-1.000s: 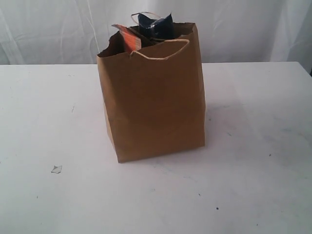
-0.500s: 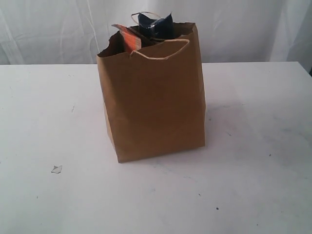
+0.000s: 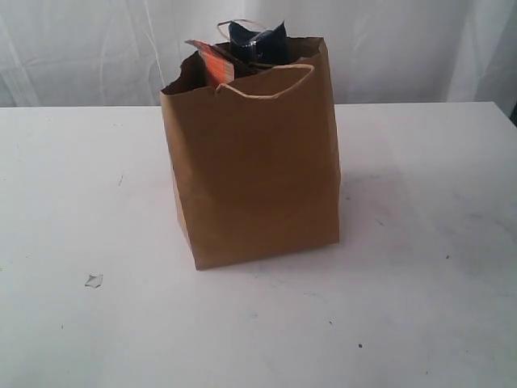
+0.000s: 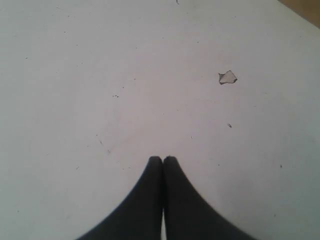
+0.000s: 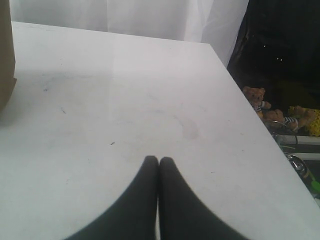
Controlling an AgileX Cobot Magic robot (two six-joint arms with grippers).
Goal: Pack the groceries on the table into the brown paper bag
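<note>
The brown paper bag (image 3: 254, 162) stands upright in the middle of the white table (image 3: 420, 267), its cord handle draped over the front rim. Out of its top poke an orange-labelled pouch (image 3: 212, 63) and a dark blue packet (image 3: 257, 42); the other groceries are hidden from view. Neither arm shows in the exterior view. My left gripper (image 4: 162, 159) is shut, empty, over bare tabletop. My right gripper (image 5: 158, 159) is shut too, with nothing in it, and an edge of the bag (image 5: 6, 55) shows off to its side.
A small pale scrap (image 3: 94, 280) lies on the table left of the bag, also seen as a scrap (image 4: 227, 77) in the left wrist view. The table's right edge (image 5: 250, 105) drops to a dark area with soft toys (image 5: 257, 97).
</note>
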